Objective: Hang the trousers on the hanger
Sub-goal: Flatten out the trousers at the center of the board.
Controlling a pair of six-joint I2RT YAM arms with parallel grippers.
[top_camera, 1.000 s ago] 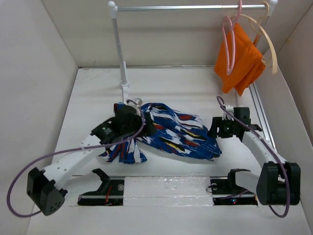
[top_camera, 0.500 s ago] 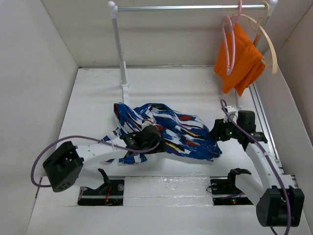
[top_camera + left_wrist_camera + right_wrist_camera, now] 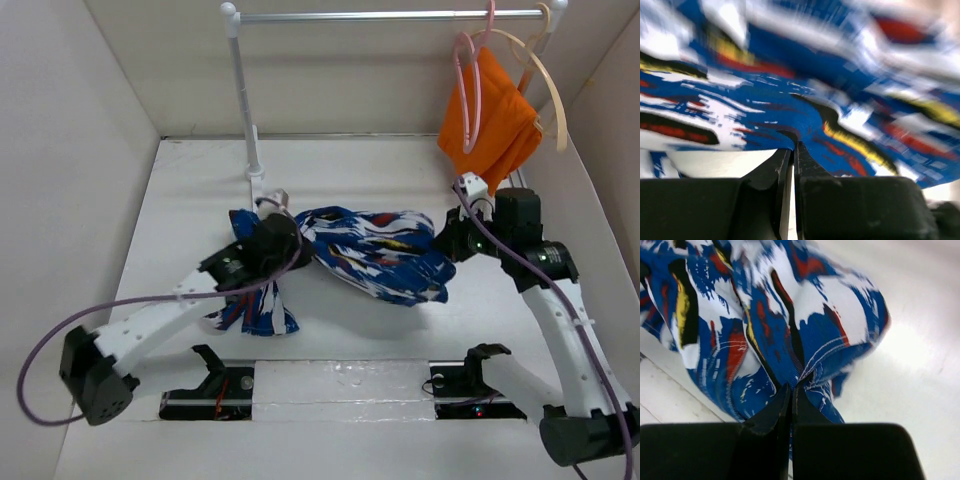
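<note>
The blue patterned trousers (image 3: 375, 252) hang bunched between my two arms above the middle of the table, with a loose end (image 3: 250, 308) trailing down to the left. My left gripper (image 3: 290, 243) is shut on the cloth at its left end; in the left wrist view its jaws (image 3: 792, 146) pinch a blue fold (image 3: 805, 112). At the right end my right gripper (image 3: 447, 240) is shut on a stitched hem (image 3: 815, 362), its jaws (image 3: 791, 388) pressed together. The pink hanger (image 3: 466, 90) hangs from the rail at the back right.
A white rail (image 3: 385, 15) on a post (image 3: 245, 100) crosses the back. An orange cloth (image 3: 492, 120) on a cream hanger (image 3: 550, 85) hangs beside the pink one. White walls enclose the table on three sides. Two arm bases sit at the near edge.
Both grippers have shut on the trousers. The right arm has risen and moved back, the left gripper has moved up and back, and the cloth has lifted and stretched between them.
</note>
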